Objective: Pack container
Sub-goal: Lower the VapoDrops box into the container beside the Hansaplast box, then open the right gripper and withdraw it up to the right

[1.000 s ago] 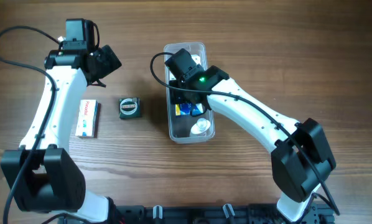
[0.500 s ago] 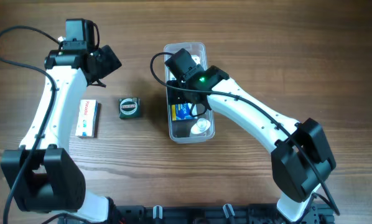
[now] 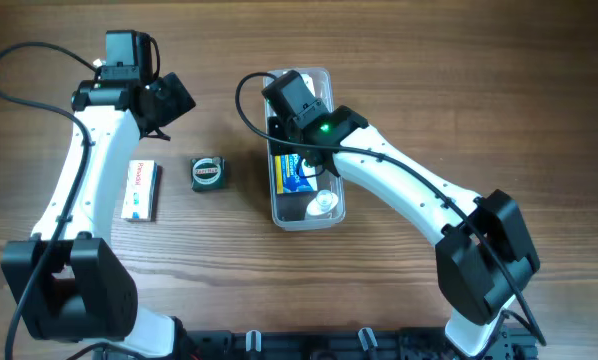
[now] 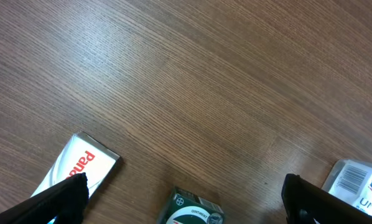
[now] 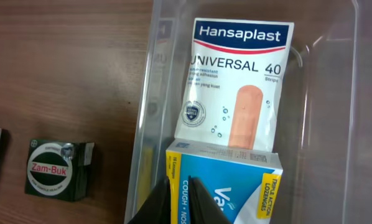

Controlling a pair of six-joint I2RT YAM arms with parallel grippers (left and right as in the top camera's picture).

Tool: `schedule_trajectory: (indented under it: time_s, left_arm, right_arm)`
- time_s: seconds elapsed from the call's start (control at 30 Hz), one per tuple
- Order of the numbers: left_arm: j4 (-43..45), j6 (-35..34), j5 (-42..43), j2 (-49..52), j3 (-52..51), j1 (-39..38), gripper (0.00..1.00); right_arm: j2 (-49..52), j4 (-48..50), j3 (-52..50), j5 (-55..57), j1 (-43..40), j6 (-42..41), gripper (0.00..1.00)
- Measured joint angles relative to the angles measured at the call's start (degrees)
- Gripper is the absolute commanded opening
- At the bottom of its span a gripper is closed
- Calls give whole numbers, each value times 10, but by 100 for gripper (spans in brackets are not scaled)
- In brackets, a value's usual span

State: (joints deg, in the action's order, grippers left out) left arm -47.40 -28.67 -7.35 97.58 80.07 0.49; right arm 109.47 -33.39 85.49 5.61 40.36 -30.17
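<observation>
- Overhead – the container (image 3: 275, 214) lies mid-worktop (image 3: 479, 80), long side running away from the robot. In it are a blue box (image 3: 295, 174) and a clear round piece (image 3: 324, 205). The right arm (image 3: 399, 185) reaches over its far half and hides its own fingertips. The Panadol box (image 3: 139, 190) and the Zam-Buk box (image 3: 208, 173) are out on the wood to the left, apart from each other and from the tub. The left arm (image 3: 79, 180) is parked at the far left, over neither.
- Left wrist – the left fingers (image 4: 58, 200) are spread wide with nothing between them, only the wood and the Zam-Buk box below. The Panadol box and the Zam-Buk box show at the bottom edge.
- Right wrist – a Hansaplast pack (image 5: 239, 81) lies flat in the container, with the blue box lapping its near edge. The right fingers (image 5: 204, 205) are drawn nearly together over that box – cannot tell whether they pinch it or are clear of it.
- Progress, my read: three items in, two to go, so a bit past halfway. The blue box may not be let go yet.
</observation>
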Motion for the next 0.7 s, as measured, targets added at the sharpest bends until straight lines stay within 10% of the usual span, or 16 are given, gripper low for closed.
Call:
schedule_trajectory:
  time_s: [0.7]
  left_arm:
    - [-2, 0, 0, 0, 0, 0, 100]
  right_arm:
    - [54, 47, -1, 35, -4, 9, 8]
